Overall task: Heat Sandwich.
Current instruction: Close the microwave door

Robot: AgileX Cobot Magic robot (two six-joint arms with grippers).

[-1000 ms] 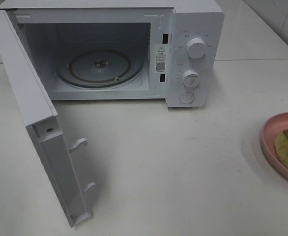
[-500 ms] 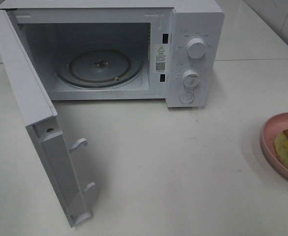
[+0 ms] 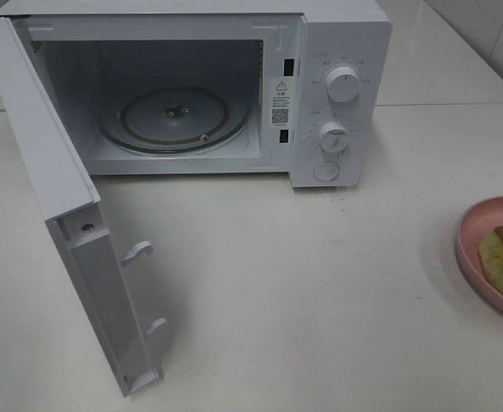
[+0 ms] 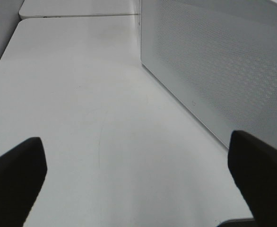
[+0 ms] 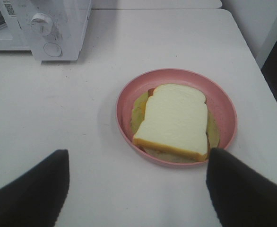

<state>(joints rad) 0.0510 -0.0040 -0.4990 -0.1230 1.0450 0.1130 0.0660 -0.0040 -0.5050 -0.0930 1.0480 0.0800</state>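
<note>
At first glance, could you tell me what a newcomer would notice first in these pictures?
The white microwave at the back of the table stands with its door swung wide open toward the front left, baring an empty glass turntable. At the far right edge sits a pink plate with the sandwich on it.

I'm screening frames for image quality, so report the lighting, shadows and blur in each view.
Exterior high: even, soft light; the open microwave door casts a faint shadow on the table. Left wrist: the left gripper fingers are dark blurs at the frame's edge. Right wrist: the sandwich and pink plate are sharp, while the right gripper is blurred.
</note>
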